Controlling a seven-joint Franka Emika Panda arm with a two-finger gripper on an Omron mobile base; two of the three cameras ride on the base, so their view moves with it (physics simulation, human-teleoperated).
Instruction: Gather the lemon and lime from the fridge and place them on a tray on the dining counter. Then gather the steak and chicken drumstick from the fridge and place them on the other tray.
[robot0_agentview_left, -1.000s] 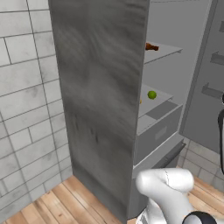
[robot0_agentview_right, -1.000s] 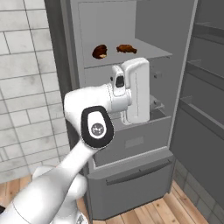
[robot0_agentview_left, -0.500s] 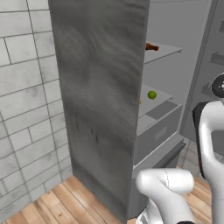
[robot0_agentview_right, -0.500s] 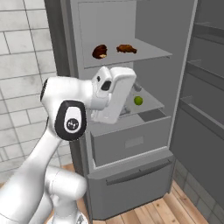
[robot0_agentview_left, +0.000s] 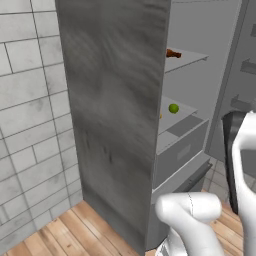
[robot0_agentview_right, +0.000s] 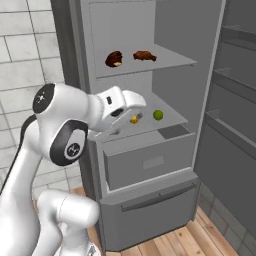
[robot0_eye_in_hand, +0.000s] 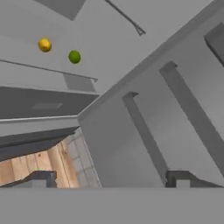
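Even, flat rendered light, moderately bright; no glare. Soft shading under fridge (robot0_agentview_right: 150, 165) shelves. All views low-resolution, slightly blurred; hand view softest, edges smeared. No lens distortion.

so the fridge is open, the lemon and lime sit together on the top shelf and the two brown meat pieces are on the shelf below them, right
Not quite: it's reversed. The right base view shows the lemon and lime on the lower shelf, with the two brown meat pieces on the shelf above. The fridge is open.
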